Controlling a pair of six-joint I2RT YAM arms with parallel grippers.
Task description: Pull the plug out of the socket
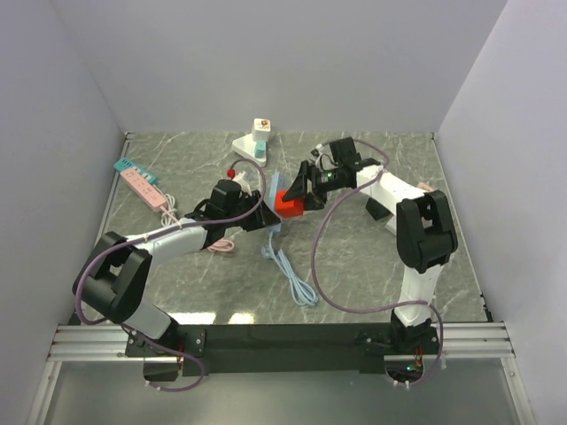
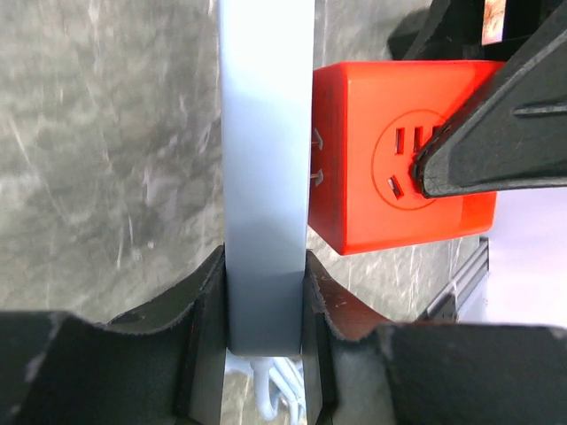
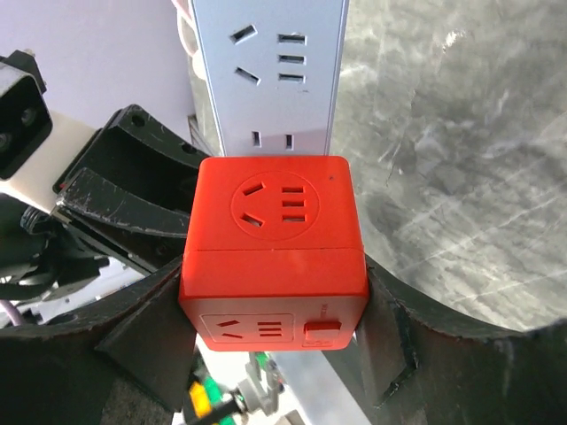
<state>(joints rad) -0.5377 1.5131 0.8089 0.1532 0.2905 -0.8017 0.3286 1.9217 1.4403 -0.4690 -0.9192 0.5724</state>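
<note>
The socket is a pale grey-blue power strip (image 1: 274, 232) (image 2: 266, 133) (image 3: 270, 71), and my left gripper (image 1: 257, 212) (image 2: 266, 301) is shut on its broad faces. The plug is a red cube adapter (image 1: 288, 204) (image 2: 390, 159) (image 3: 273, 248) with outlets on its faces. My right gripper (image 1: 299, 197) (image 3: 273, 292) is shut on its two sides. In the left wrist view two metal prongs (image 2: 317, 155) show in a narrow gap between the cube and the strip. One black right finger (image 2: 505, 124) crosses the cube's face there.
The strip's pale cable (image 1: 294, 276) lies coiled on the marble table in front of the arms. A pink power strip (image 1: 146, 188) lies at the left, and a white adapter block (image 1: 254, 140) stands at the back. Grey walls close the table on three sides.
</note>
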